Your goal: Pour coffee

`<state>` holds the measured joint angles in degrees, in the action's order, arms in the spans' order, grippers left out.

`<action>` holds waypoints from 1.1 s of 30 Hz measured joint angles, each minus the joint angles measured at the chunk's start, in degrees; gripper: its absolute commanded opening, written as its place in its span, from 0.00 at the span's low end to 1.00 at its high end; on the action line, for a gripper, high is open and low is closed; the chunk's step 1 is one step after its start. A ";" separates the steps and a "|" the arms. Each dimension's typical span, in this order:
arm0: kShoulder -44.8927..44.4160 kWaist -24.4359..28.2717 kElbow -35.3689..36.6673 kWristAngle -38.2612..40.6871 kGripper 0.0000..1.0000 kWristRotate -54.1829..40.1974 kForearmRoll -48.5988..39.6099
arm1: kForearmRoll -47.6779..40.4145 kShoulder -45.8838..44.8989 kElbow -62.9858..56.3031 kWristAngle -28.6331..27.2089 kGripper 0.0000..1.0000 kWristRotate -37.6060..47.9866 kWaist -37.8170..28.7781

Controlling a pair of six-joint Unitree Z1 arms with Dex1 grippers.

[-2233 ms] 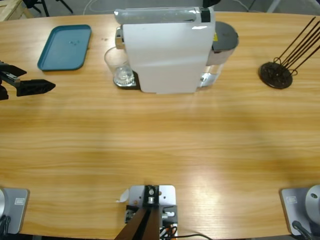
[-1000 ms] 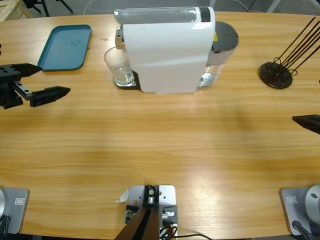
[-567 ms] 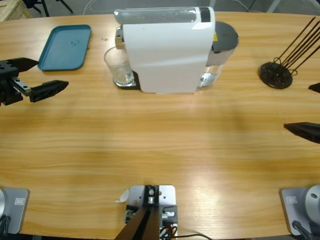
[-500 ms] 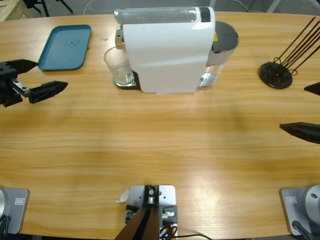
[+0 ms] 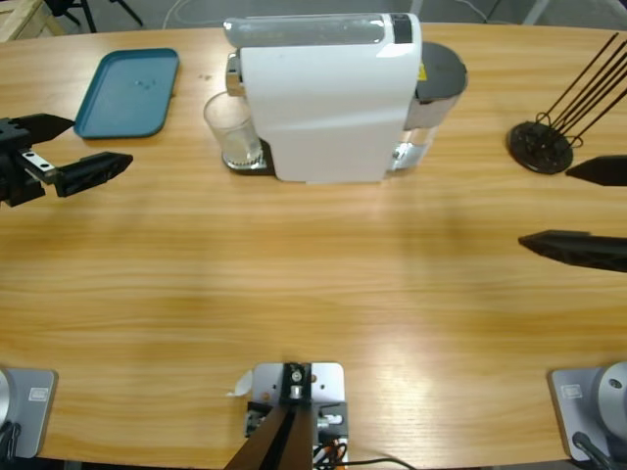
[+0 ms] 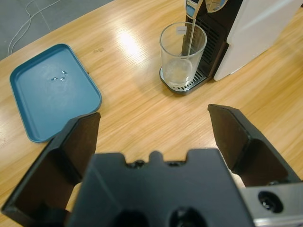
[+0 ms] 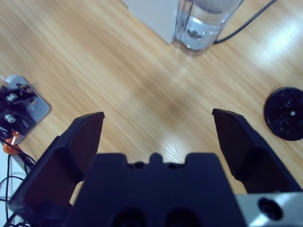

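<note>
No brand or legible writing is seen on the white coffee machine point(image 5: 323, 98); only a small yellow label point(image 5: 422, 71) shows, unreadable. The left claw point(image 6: 151, 135) is spread wide and empty, with the glass point(image 6: 182, 55) ahead of it under the spout, a shallow clear point(image 6: 178, 75) layer inside, the blue tray point(image 6: 53, 97) nearby. The right claw point(image 7: 158, 137) is likewise spread, empty, above bare tabletop point(image 7: 118, 71).

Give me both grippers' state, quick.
Left gripper: open, empty, facing the glass.
Right gripper: open, empty.
</note>
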<state>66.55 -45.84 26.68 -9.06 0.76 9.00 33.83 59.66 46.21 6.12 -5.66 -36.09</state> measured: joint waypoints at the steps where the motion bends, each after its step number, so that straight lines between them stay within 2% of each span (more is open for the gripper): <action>1: 0.24 0.00 -0.01 0.00 1.00 0.00 0.15 | 0.02 0.39 0.00 0.00 1.00 0.00 -0.04; 33: 2.00 -0.01 -0.03 0.00 1.00 0.00 0.94 | -0.87 0.73 0.00 0.00 1.00 0.20 -0.20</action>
<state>68.55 -45.85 26.66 -9.06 0.76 9.94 32.95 60.39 46.21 6.12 -5.46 -36.29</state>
